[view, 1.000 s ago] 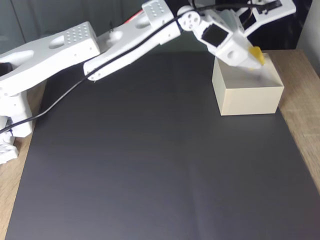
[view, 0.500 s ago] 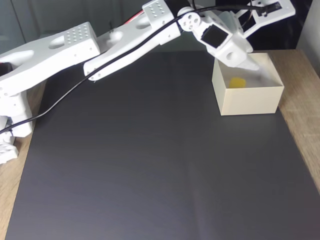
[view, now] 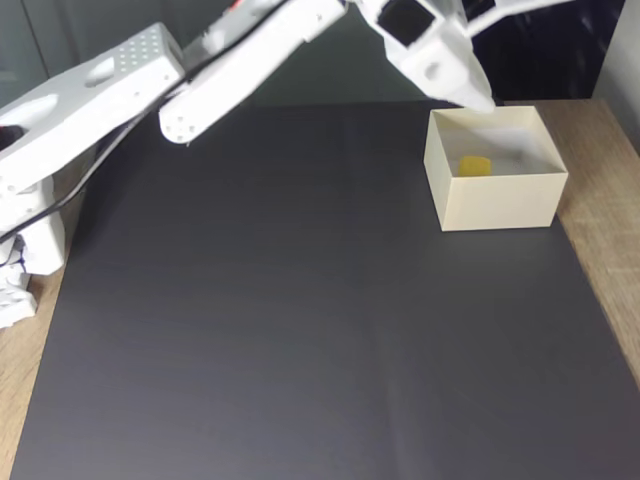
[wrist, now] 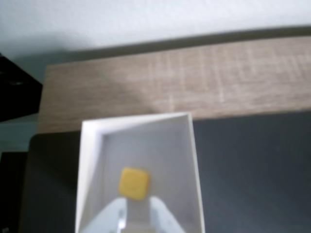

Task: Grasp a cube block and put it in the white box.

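Observation:
The yellow cube block [view: 474, 165] lies on the floor of the white box [view: 500, 201], free of the gripper. In the wrist view the cube block [wrist: 133, 183] rests inside the white box [wrist: 195, 160], just beyond my two white fingertips [wrist: 116, 209]. My gripper [wrist: 137, 204] is nearly closed with nothing between its fingers. In the fixed view the gripper [view: 474, 95] hangs above the box's back-left rim, clear of the walls.
A black mat [view: 300, 320] covers most of the table, with the box at its back right corner. Bare wood [view: 610, 200] runs along the right edge. The arm's base [view: 30, 240] and a cable stand at the left.
One second ago the gripper held the cube over the box. The cube then dropped into the box, and the arm has since risen and drawn back.

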### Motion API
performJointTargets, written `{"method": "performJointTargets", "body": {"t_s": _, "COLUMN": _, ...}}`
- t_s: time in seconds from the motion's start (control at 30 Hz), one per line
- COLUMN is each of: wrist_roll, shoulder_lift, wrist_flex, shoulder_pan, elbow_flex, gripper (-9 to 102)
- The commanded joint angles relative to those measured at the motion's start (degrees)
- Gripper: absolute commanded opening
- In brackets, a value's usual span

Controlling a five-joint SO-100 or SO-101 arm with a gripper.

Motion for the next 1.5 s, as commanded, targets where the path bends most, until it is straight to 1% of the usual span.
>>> {"method": "performJointTargets", "body": {"t_s": 0.0, "wrist_roll": 0.6, "shoulder_lift": 10.5, "wrist_flex": 1.4, "shoulder_pan": -0.6, "elbow_flex": 2.7, "gripper": 4}}
{"method": "performJointTargets", "body": {"t_s": 0.27, "wrist_roll": 0.0, "shoulder_lift": 17.3, "wrist_flex": 10.7, "shoulder_pan": -1.0, "elbow_flex": 0.0, "gripper": 2}}
{"method": "performJointTargets", "body": {"t_s": 0.43, "wrist_roll": 1.3, "shoulder_lift": 22.9, "wrist_flex": 17.2, "shoulder_pan": -1.5, "elbow_flex": 1.1, "gripper": 0}}
{"method": "performJointTargets", "body": {"t_s": 0.47, "wrist_roll": 1.8, "shoulder_lift": 25.3, "wrist_flex": 17.8, "shoulder_pan": -1.7, "elbow_flex": 3.7, "gripper": 0}}
{"method": "performJointTargets", "body": {"t_s": 0.6, "wrist_roll": 3.1, "shoulder_lift": 39.1, "wrist_flex": 16.0, "shoulder_pan": -2.6, "elbow_flex": 22.1, "gripper": 0}}
{"method": "performJointTargets", "body": {"t_s": 0.7, "wrist_roll": 3.1, "shoulder_lift": 45.7, "wrist_flex": 15.3, "shoulder_pan": -3.5, "elbow_flex": 29.5, "gripper": 0}}
{"method": "performJointTargets", "body": {"t_s": 0.93, "wrist_roll": 1.1, "shoulder_lift": 63.8, "wrist_flex": 8.3, "shoulder_pan": -4.0, "elbow_flex": 52.6, "gripper": 0}}
{"method": "performJointTargets", "body": {"t_s": 1.17, "wrist_roll": 1.4, "shoulder_lift": 79.2, "wrist_flex": 7.7, "shoulder_pan": -2.2, "elbow_flex": 68.3, "gripper": 0}}
{"method": "performJointTargets", "body": {"t_s": 1.47, "wrist_roll": 1.0, "shoulder_lift": 94.1, "wrist_flex": 6.3, "shoulder_pan": -1.3, "elbow_flex": 84.7, "gripper": 0}}
